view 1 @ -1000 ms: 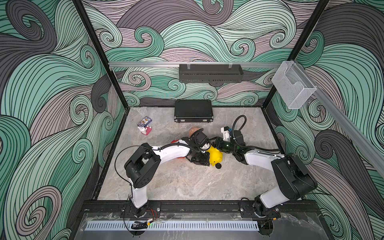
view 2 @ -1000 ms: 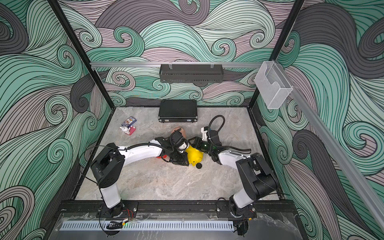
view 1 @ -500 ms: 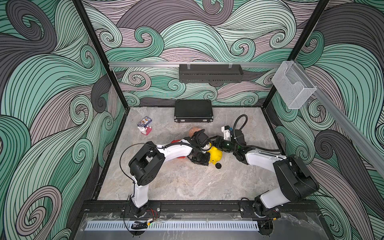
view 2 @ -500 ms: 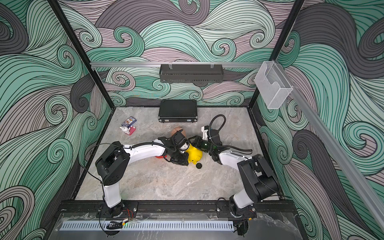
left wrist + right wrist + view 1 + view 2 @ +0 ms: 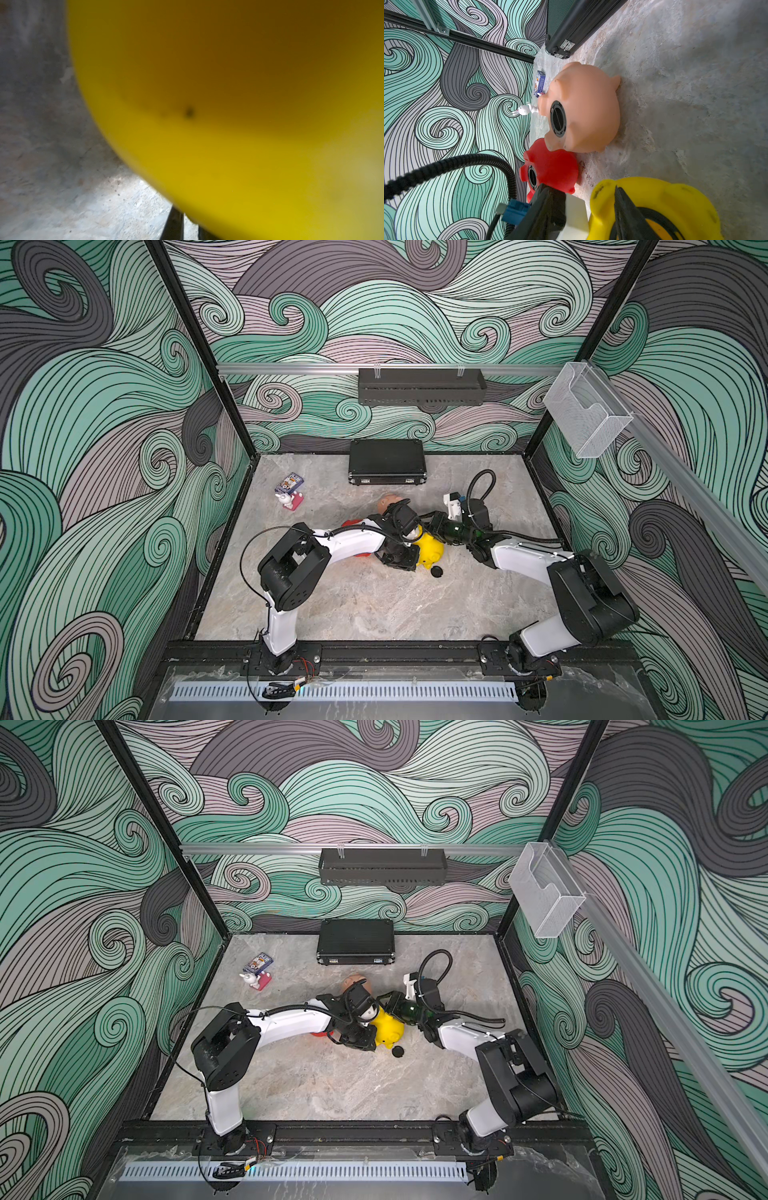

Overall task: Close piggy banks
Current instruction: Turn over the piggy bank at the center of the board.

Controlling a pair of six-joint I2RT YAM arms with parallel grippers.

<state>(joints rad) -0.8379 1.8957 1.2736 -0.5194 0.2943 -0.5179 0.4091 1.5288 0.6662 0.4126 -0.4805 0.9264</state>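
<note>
Barely anything's shifted: left gripper (image 5: 405,562) stays clenched against the yellow pig (image 5: 430,549), right gripper (image 5: 434,526) at its belly, grip impossible to tell, 1 black plug (image 5: 436,571) still unfitted beside it.

Overhead stereo pair; close wrist cameras

There are three piggy banks: one yellow pig (image 5: 430,549) in the middle of a top view, one red pig (image 5: 556,166) and one peach pig (image 5: 587,104). I count three black round plugs (image 5: 558,118), one loose plug (image 5: 436,571) just below the yellow pig and one each in the red and peach bellies, and maybe a fourth in the yellow pig, but that spot is mostly hidden. There are also two robot arms (image 5: 353,541) (image 5: 523,558), one black case (image 5: 386,462), one small blue box (image 5: 289,483), one white bunny toy (image 5: 284,499), one black shelf (image 5: 419,386) and one clear holder (image 5: 586,418).
</note>
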